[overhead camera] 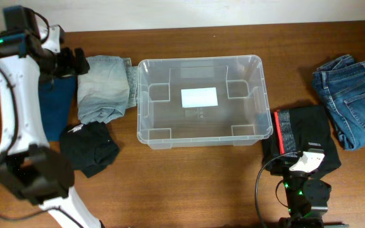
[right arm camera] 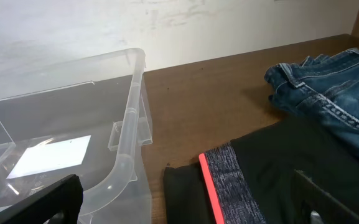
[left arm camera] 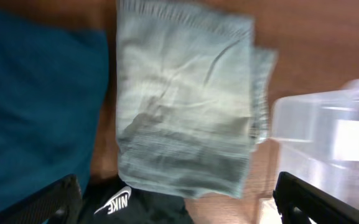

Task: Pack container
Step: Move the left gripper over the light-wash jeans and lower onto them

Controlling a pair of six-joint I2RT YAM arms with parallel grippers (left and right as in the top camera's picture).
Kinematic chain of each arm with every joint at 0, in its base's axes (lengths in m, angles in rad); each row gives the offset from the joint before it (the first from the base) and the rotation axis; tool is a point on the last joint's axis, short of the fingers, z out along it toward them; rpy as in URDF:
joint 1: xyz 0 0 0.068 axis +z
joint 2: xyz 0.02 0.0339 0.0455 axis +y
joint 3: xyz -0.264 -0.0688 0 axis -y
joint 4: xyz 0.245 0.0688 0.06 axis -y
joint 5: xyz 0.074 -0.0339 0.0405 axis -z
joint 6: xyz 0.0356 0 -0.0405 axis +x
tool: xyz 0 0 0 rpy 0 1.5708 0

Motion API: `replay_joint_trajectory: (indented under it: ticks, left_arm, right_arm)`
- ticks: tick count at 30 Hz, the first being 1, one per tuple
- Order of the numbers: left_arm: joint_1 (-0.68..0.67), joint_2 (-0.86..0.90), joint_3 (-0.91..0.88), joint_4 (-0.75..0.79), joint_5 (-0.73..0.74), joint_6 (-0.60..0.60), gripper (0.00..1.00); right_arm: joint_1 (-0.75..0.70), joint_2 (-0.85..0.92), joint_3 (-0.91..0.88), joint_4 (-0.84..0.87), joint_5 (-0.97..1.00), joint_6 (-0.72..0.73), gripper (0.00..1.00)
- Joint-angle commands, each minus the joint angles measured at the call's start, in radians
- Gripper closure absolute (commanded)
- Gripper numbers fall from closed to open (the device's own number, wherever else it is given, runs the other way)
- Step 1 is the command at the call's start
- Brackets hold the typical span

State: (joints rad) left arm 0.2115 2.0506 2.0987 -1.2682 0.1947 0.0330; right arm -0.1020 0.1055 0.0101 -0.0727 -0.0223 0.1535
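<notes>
**Tub empty, left arm lining up on first garment**

Left jaws: spread wide, nothing between them. They hang above the pale folded garment [left arm camera: 185, 106], apparently clear of the cloth. The left wrist view is blurred, so I cannot tell contact for certain.

Right jaws: also spread wide and empty, low at the table's [overhead camera: 188, 190] near edge, over the black garment with the red stripe [right arm camera: 272, 180].

The container [overhead camera: 201, 143] stands upright mid-table between the two arms. Only its white label [overhead camera: 199, 97] shows inside.

Around it:
- The pale garment lies just beside the container's left wall.
- A teal cloth [left arm camera: 36, 106] lies on the pale garment's far side.
- A black Nike piece [overhead camera: 87, 145] lies nearer the front.
- Folded jeans [overhead camera: 353, 101] lie well to the right.

Judgement: packing has barely begun, and the step in hand is the first pick, on the pale garment. The next move calls for a straight descent and a bite through several layers, so the fold lifts as one bundle. The lift must then clear the thick rim before travelling right. A shallow pinch could let the garment unfold and drape over the wall.
</notes>
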Motion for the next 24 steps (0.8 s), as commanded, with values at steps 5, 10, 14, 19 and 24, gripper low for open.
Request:
replay_joint_trajectory:
  ticks: [5, 10, 14, 19, 24]
  left_arm:
    - [0.032, 0.188, 0.011, -0.013, 0.124, 0.093, 0.01]
    - [0.034, 0.275, 0.011, -0.018, 0.124, 0.1, 0.01]
    - [0.034, 0.314, 0.01, -0.016, 0.123, 0.119, 0.01]
    - [0.034, 0.317, 0.01, -0.003, 0.12, 0.119, 0.01]
    - [0.032, 0.317, -0.011, 0.003, 0.108, 0.142, 0.0]
  right_arm:
    - [0.005, -0.008, -0.005, -0.006, 0.009, -0.004, 0.01]
    - [0.005, -0.008, -0.005, -0.006, 0.009, -0.004, 0.01]
    - [0.005, -0.008, -0.005, -0.006, 0.009, -0.004, 0.01]
    - [0.005, -0.008, -0.005, -0.006, 0.009, -0.004, 0.01]
    - [0.005, -0.008, -0.005, -0.006, 0.009, -0.004, 0.01]
